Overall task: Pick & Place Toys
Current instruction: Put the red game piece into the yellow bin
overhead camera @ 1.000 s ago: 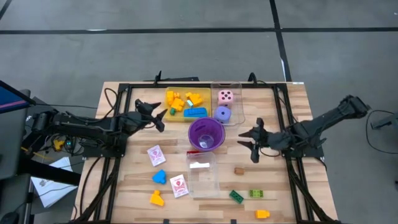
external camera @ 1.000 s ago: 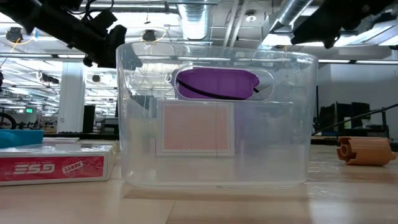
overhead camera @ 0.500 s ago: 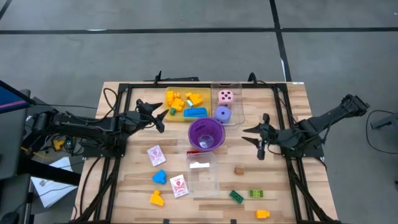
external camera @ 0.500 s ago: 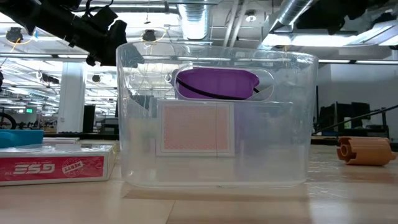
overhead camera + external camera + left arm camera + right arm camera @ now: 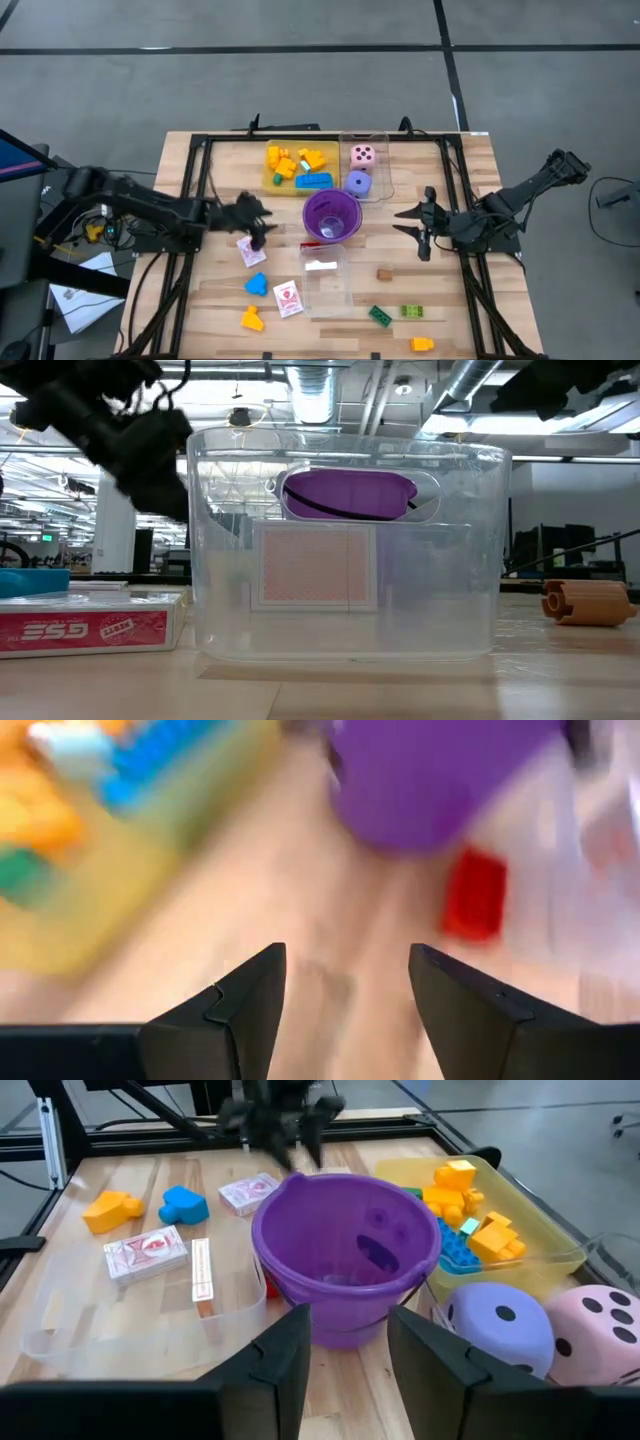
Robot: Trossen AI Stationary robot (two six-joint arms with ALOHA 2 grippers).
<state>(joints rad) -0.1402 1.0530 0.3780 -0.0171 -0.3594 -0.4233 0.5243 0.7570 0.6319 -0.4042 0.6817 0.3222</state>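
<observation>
Wooden slat surface (image 5: 455, 310), bearing: far, a yellow tray (image 5: 268, 185) and clear tray (image 5: 383, 165); centre, purple cup (image 5: 331, 216) and clear bin (image 5: 326, 285); near left, two cards (image 5: 251, 249), blue piece (image 5: 257, 284), orange brick (image 5: 251, 319); near right, brown piece (image 5: 384, 274), green bricks (image 5: 380, 316), orange brick (image 5: 422, 343).

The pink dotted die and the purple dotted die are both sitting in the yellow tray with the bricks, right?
Not quite. The pink dotted die and the purple dotted die sit in the clear plastic tray, beside the yellow tray that holds the bricks. The high view shows this, and the right wrist view agrees.
</observation>
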